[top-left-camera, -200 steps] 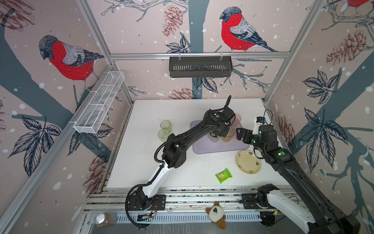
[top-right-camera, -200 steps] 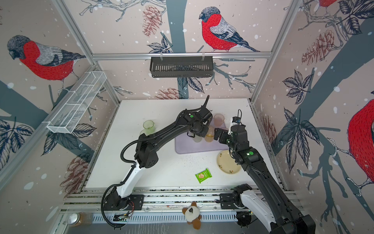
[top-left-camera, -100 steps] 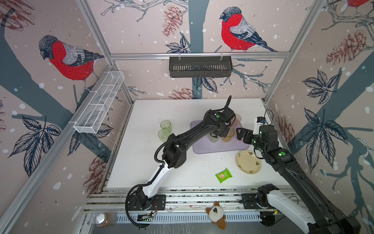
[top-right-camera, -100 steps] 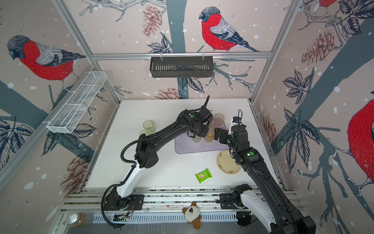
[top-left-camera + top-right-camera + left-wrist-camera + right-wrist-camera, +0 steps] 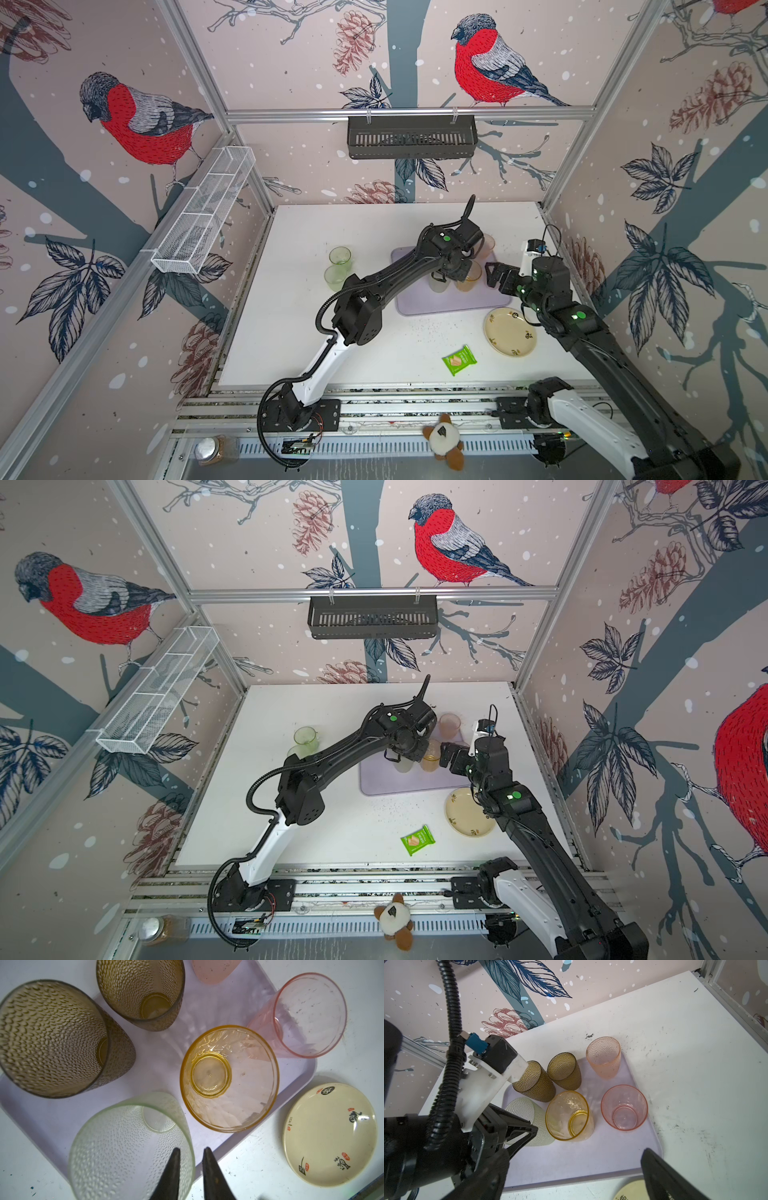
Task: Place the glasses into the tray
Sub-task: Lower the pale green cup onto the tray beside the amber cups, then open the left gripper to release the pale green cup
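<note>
A bumpy pale tumbler [image 5: 124, 1147] stood on the lilac tray [image 5: 31, 1109]. The left gripper [image 5: 191, 1149] had its jaws slightly apart around the rim. The right gripper [image 5: 498, 276] had its jaws spread wide. The table [image 5: 299, 332] was white.

We look down into a booth whose walls [image 5: 291, 62] are papered pale pink with red-breasted bullfinches [image 5: 486, 66], pine cones, dark leaves and grey-blue branches. Aluminium posts mark the corners, and a crossbar [image 5: 407, 113] runs along the back wall at 12 o'clock. A black slotted basket [image 5: 411, 137] hangs from that crossbar. At 10 o'clock a white wire basket [image 5: 203, 212] is fixed to the side rail. The white bench [image 5: 316, 232] fills the middle, and we see dark scuffs and specks on it. Slotted metal rails [image 5: 415, 409] edge it at 6 o'clock. The light is even and the shadows are soft.
</note>
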{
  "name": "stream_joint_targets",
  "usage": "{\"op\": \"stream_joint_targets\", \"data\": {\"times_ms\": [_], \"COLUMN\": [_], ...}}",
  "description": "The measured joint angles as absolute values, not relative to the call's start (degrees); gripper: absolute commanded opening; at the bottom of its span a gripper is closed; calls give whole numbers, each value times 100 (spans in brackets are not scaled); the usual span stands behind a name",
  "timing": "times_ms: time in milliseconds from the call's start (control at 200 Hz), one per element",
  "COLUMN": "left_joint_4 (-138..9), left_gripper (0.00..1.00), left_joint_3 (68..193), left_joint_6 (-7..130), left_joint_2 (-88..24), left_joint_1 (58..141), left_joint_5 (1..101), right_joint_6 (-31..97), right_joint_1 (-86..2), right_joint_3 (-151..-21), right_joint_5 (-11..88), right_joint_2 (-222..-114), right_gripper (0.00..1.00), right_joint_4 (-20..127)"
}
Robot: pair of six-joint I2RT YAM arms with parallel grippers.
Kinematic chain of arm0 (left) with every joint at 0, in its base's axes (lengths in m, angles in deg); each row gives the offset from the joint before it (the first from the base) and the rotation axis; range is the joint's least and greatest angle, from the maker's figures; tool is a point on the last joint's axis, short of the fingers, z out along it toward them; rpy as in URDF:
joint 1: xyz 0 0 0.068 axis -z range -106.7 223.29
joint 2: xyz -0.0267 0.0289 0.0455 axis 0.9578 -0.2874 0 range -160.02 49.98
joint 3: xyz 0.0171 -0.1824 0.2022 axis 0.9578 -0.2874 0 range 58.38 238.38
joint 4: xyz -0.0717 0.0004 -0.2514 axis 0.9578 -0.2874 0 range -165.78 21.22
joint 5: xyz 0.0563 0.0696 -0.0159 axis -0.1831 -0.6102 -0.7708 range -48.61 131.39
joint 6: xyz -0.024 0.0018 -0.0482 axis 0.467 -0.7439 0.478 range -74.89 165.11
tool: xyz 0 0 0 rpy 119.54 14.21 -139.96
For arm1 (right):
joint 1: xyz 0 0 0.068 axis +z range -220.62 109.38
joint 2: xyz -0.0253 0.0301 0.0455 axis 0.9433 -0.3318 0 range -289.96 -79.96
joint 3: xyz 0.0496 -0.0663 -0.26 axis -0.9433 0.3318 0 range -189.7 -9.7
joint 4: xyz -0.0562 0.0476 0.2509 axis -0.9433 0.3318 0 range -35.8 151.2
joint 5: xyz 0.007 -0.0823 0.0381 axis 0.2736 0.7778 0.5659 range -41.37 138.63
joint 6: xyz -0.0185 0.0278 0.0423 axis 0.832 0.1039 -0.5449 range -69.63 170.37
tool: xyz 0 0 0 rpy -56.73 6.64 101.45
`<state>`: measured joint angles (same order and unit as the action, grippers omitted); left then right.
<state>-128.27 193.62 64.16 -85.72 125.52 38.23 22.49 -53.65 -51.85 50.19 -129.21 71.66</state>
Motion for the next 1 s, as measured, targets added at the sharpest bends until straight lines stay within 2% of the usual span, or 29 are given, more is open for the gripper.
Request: {"op": "stream_joint_targets", "data": {"times_ms": [425, 740, 866, 1001], "left_joint_4": [-12844, -12846, -12859, -12875], "left_gripper": [31, 32, 37, 39], "left_joint_3": [19362, 19362, 19360, 19353], "left_joint_6": [6416, 6421, 6423, 6442], "left_joint_2": [-8489, -8375, -8305, -8196], "left_joint_1": [12552, 12552, 12552, 12552], "left_joint_5": [3775, 3690, 3679, 3642], "right_joint_6": [2247, 2225, 2225, 2225], "right_joint_1": [-5365, -5365, -5365, -5365], "right_joint_3": [-5189, -5189, -5189, -5189], "right_joint_5": [5015, 5015, 5015, 5015], "right_joint_2": [-12980, -12985, -12985, -12980], "right_gripper": [100, 99, 100, 99], "right_joint_4": [7039, 7041, 7041, 7041]}}
